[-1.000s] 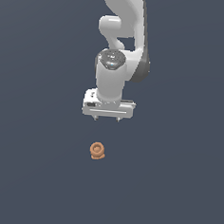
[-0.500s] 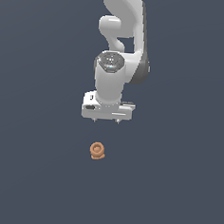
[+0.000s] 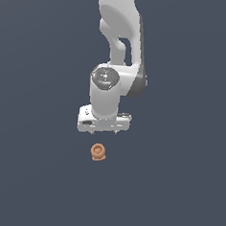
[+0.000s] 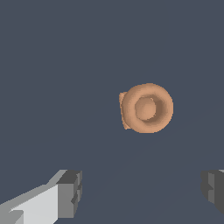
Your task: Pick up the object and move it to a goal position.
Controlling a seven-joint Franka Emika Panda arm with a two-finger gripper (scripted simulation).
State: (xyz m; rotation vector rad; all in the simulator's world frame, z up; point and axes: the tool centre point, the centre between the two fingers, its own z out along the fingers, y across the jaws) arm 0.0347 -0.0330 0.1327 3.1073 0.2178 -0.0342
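Object point(image 3: 98, 152), a tiny orange-brown lumpy item with a ring-shaped coil on its upper face, is lying on the flat, uniformly dark grey-blue counter point(image 3: 28, 175). In the exterior view it is sitting just below the white robot arm's tool point(image 3: 104, 132) and slightly toward the exterior view's left of the tool's centre, with a clear strip of counter showing between the two, so the object and the tool are apart and not touching. The white Franka arm point(image 3: 118, 33) is reaching down from the top edge of that view, its wrist pointing at the counter and the wide white tool body point(image 3: 103, 120) lying crosswise; only two small finger stubs are showing under the body there. In the wrist view the object point(image 4: 146, 108) is appearing as a rounded ring with a raised centre and a small lump projecting from one side. The two grey fingertips point(image 4: 70, 193) are showing at opposite sides of the wrist view, spread wide with bare counter point(image 4: 52, 65) between them. The tool point(image 4: 142, 190) is therefore standing fully spread and gripping nothing. The object is lying outside the gap between the fingertips, not between them. Whether the fingertips are hovering above the counter or touching it cannot be told from either view.
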